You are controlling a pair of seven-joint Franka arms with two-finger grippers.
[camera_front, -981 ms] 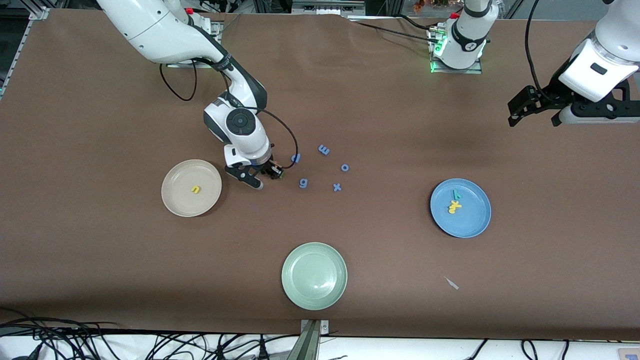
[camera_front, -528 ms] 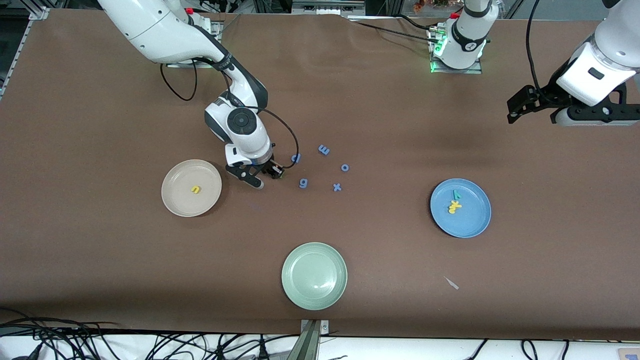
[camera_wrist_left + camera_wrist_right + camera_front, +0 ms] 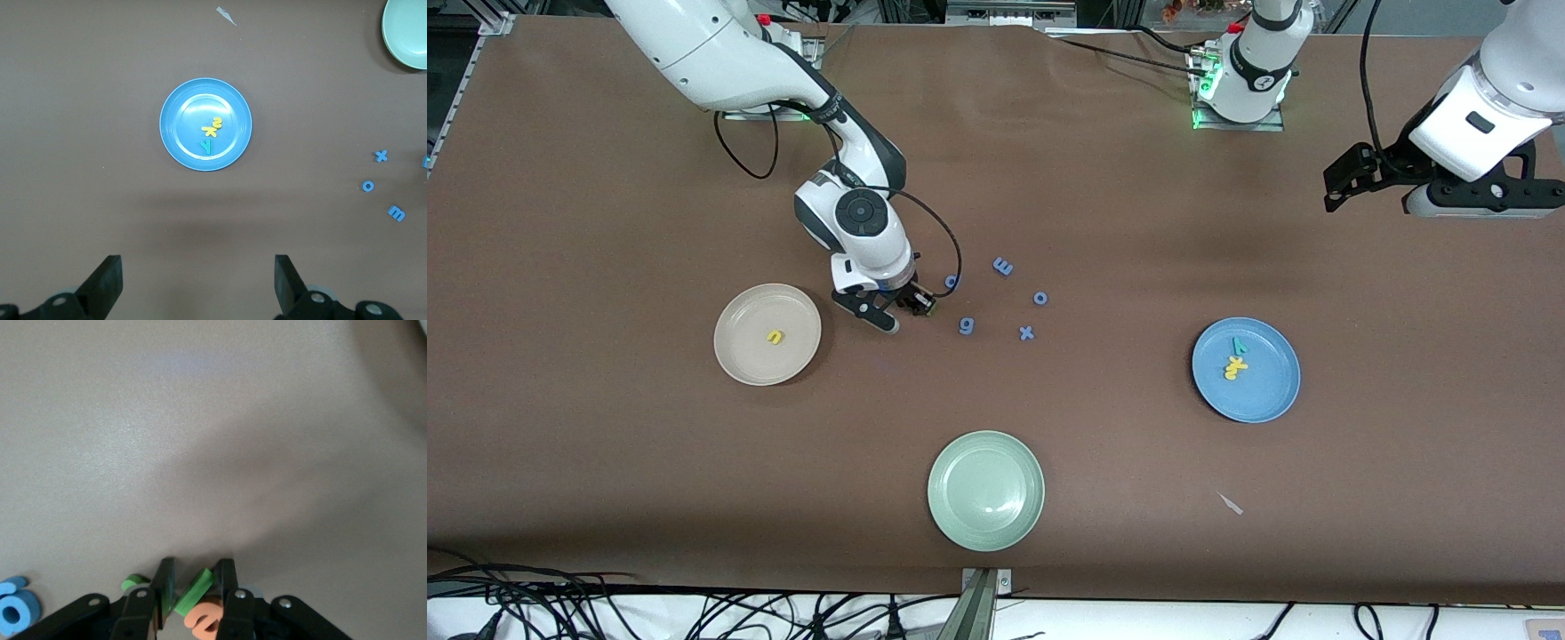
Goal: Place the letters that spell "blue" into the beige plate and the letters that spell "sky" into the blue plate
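My right gripper [image 3: 918, 308] is down at the table between the beige plate [image 3: 738, 364] and the loose blue letters. In the right wrist view the right gripper [image 3: 196, 570] is closing on the thin green l [image 3: 195, 590], which sits tilted between the fingers. The orange e [image 3: 207, 619] and the green b [image 3: 135, 581] lie right beside them. The yellow u [image 3: 775, 337] lies in the beige plate. The blue plate [image 3: 1263, 400] holds the yellow s [image 3: 217, 122], yellow k [image 3: 209, 131] and teal y [image 3: 207, 145]. My left gripper [image 3: 1374, 182] hangs open over bare table at the left arm's end.
Blue letters p [image 3: 952, 282], m [image 3: 1003, 266], o [image 3: 1040, 298], g [image 3: 966, 326] and x [image 3: 1027, 333] lie beside the right gripper. A pale green plate [image 3: 985, 489] sits near the front edge, and a small pale scrap [image 3: 1231, 504] lies nearer the camera than the blue plate.
The right gripper's fingers have narrowed a little around the green l and the hand has shifted slightly. The left arm has drifted a little toward its base.
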